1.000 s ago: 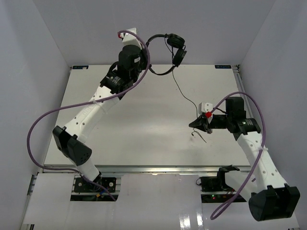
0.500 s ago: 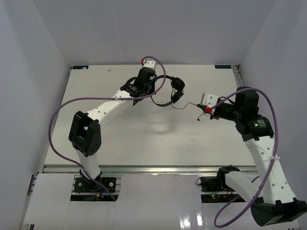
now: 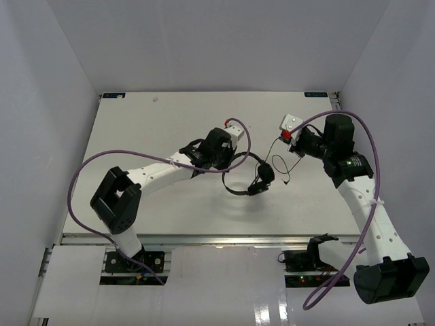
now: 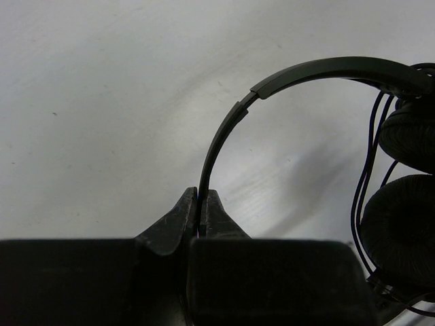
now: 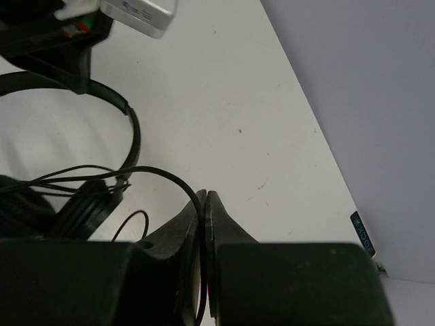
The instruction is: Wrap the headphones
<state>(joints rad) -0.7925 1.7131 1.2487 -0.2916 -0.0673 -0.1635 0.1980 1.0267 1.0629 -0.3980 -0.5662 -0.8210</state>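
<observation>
The black headphones (image 3: 260,179) hang just above the table's middle, earcups together at the right end of the thin headband. My left gripper (image 3: 227,165) is shut on the headband's middle; in the left wrist view the headband (image 4: 224,132) rises from between the closed fingers (image 4: 202,204) and arcs to the earcups (image 4: 402,231). My right gripper (image 3: 280,144) is to the right of the headphones and shut on the thin black cable (image 3: 279,164), which loops between it and the earcups. In the right wrist view the cable (image 5: 160,175) runs into the shut jaws (image 5: 204,204).
The white table (image 3: 156,129) is walled by grey panels at the left, back and right. Thick purple robot cables (image 3: 81,176) arch over both arms. The left wrist's camera block (image 5: 129,10) shows close at the top left of the right wrist view.
My left arm has swung the headphones from high at the back wall down and forward to the table's middle. My right gripper has moved back and up, keeping the cable.
</observation>
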